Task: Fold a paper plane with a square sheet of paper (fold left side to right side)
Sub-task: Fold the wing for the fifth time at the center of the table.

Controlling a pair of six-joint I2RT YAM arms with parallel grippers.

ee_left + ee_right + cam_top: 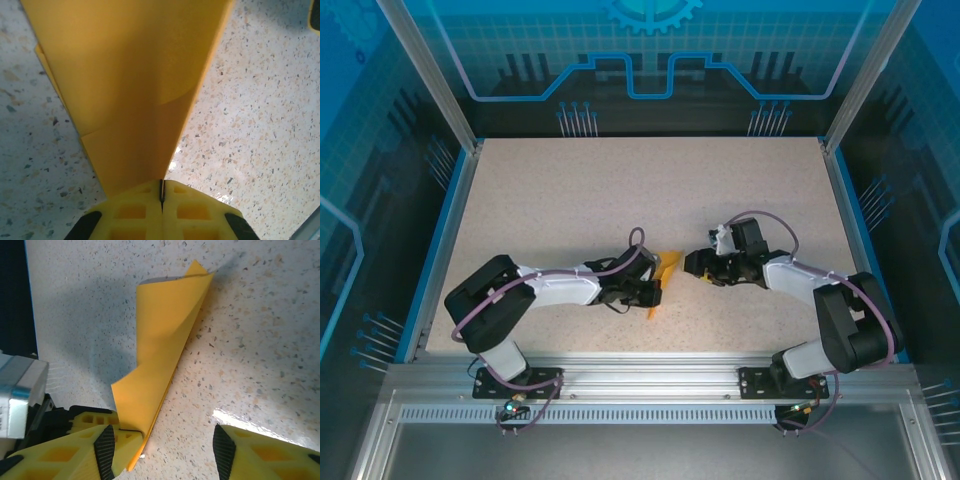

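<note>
Orange paper (664, 278), folded narrow, near the centre of the surface (620, 190); its long axis runs from 7 to 1 o'clock in the top view. Left hand (653, 292) clamped shut on it toward the 7 o'clock end; right hand (692, 266) half open, holding nothing.

top: high, rear, whole table (620, 200) | wrists: close, downward | shared: orange paper (160, 355)

The speckled beige table (650, 190) is the reference surface. A blue rim (450, 215) borders its left and right edges. Aluminium posts (427, 75) rise at its far corners, framing translucent blue panels (650, 60) printed with circuit lines. A slotted aluminium rail (650, 380) runs along its near edge. Light leaves a glare patch (240, 416) on its surface.
</note>
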